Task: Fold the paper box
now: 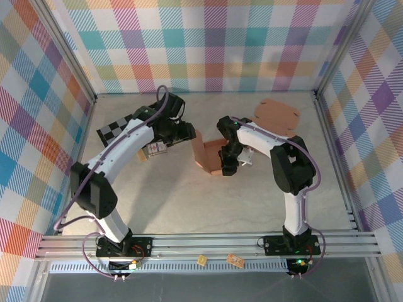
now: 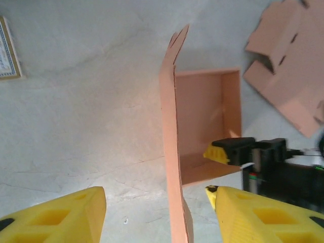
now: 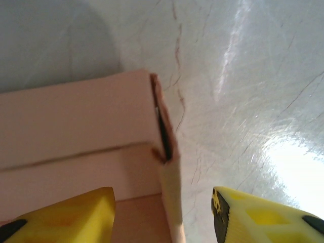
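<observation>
Paper box (image 1: 211, 154) half-formed on the counter (image 1: 189, 201). Left end effector (image 2: 154, 202) part open astride its upright flap (image 2: 169, 126), gripping nothing; right end effector (image 3: 162, 200) equally open over a wall corner (image 3: 163, 126). Next, I reckon: pinch and fold that flap inward.

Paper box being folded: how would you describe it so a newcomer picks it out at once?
On the pale table, look to the middle, between the left gripper and the right gripper. The paper box stands there, salmon-brown cardboard with raised walls and one tall flap upright. Unlike the flat cardboard sheet lying nearer the far right corner, it has an open hollow.
</observation>
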